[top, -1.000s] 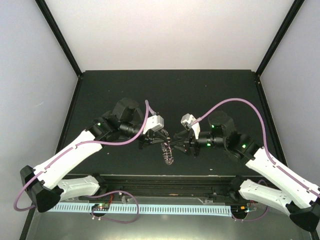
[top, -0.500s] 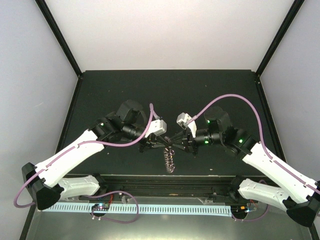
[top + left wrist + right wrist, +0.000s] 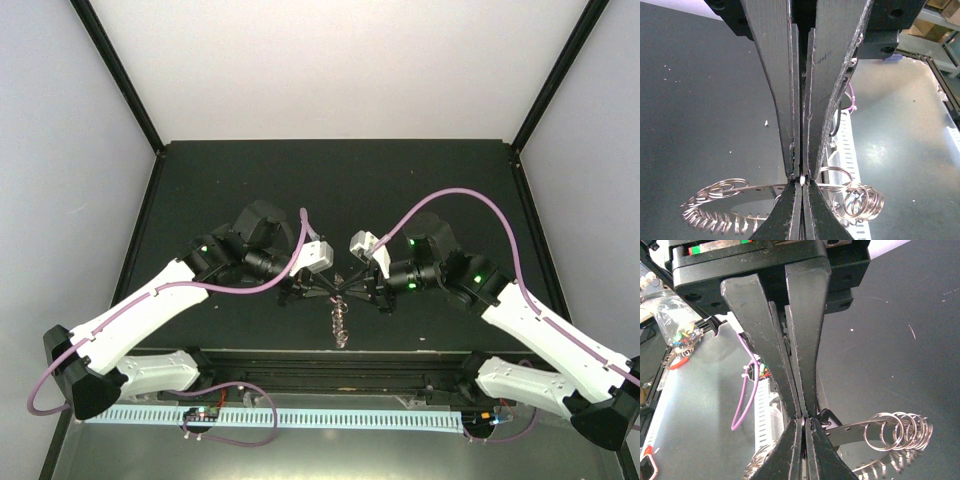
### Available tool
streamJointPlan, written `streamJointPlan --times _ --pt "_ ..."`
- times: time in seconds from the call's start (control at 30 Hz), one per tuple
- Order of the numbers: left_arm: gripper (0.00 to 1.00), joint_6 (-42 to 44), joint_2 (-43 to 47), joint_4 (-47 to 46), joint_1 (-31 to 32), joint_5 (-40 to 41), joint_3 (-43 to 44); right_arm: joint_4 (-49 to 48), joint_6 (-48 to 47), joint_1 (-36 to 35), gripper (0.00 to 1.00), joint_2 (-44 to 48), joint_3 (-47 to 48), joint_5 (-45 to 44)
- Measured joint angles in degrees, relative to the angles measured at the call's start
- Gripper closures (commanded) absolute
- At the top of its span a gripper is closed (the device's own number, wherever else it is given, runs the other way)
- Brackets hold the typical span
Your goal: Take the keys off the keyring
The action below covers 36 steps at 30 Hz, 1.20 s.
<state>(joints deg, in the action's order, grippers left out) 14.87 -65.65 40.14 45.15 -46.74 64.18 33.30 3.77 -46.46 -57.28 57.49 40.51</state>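
Gripping keyring [image 3: 757, 189] with left tool [image 3: 801, 172] and right tool [image 3: 804, 415], both clamped tip-to-tip. No key visible; next probably needs regrasp to slide one off.

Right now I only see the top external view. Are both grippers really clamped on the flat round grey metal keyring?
Observer: Left wrist view: the left gripper is shut, tips pinching the band of the flat grey metal keyring.
Operator: And the right one?
Observer: Right wrist view: the right gripper is shut on that band too, tip to tip with the left.
Operator: Any key showing?
Observer: None I can make out; only small wire loops bunched along the rim.
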Motion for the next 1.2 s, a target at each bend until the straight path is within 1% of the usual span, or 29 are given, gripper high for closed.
streamJointPlan --times 0.03,0.07,0.1,0.17,0.2,0.27,0.3,0.43,0.5,0.67,0.83,0.93,1.07,1.1,1.2 --pt "0.85 0.0 0.0 0.0 0.0 0.0 0.0 -0.1 0.0 0.0 0.99 0.1 0.0 0.0" --pt "0.65 0.0 0.0 -0.1 0.0 0.0 0.0 -0.5 0.0 0.0 0.99 0.3 -0.3 -0.1" --pt "0.5 0.2 0.0 -0.2 0.0 0.0 0.0 -1.2 0.2 0.0 0.99 0.7 -0.7 -0.3" --pt "0.33 0.3 0.0 -0.6 0.0 0.0 0.2 -2.9 1.0 0.0 0.99 2.0 -2.2 -0.6" --pt "0.26 0.3 0.1 -1.0 0.0 0.0 0.2 -4.3 1.5 0.0 0.99 2.9 -3.4 -0.9" --pt "0.18 0.3 0.5 -1.5 0.0 0.1 0.2 -7.3 3.2 0.0 0.99 4.8 -6.0 -1.4" --pt "0.16 0.2 0.9 -1.7 0.0 0.2 0.2 -9.5 4.2 0.0 0.99 5.8 -7.5 -1.7" --pt "0.15 -1.0 4.7 -4.9 -0.5 0.9 -0.1 -18.8 8.1 0.0 0.99 9.3 -13.5 -2.8" --pt "0.18 -1.9 7.2 -7.2 -1.2 0.8 -0.6 -23.6 9.7 0.0 0.99 10.6 -16.2 -3.1" --pt "0.32 -5.2 10.3 -13.3 -4.0 -0.7 -1.8 -37.7 13.5 0.0 0.99 12.9 -21.8 -4.2" --pt "0.55 -7.3 9.5 -16.3 -4.6 -2.4 -3.2 -51.3 17.1 0.0 0.99 14.8 -26.3 -6.1" --pt "0.61 -8.0 8.8 -17.3 -4.6 -2.8 -3.7 -56.3 18.3 0.0 0.99 15.1 -27.1 -7.7" --pt "0.63 -8.7 8.5 -18.7 -4.6 -2.8 -4.3 -60.5 19.3 0.0 0.99 15.6 -27.2 -9.9" --pt "0.62 -8.9 8.5 -19.2 -4.6 -2.8 -4.5 -61.2 19.4 0.0 0.99 15.6 -27.2 -10.3" --pt "0.53 -9.2 8.5 -19.8 -4.5 -2.5 -4.8 -62.3 19.6 0.0 0.99 15.8 -27.2 -11.4"
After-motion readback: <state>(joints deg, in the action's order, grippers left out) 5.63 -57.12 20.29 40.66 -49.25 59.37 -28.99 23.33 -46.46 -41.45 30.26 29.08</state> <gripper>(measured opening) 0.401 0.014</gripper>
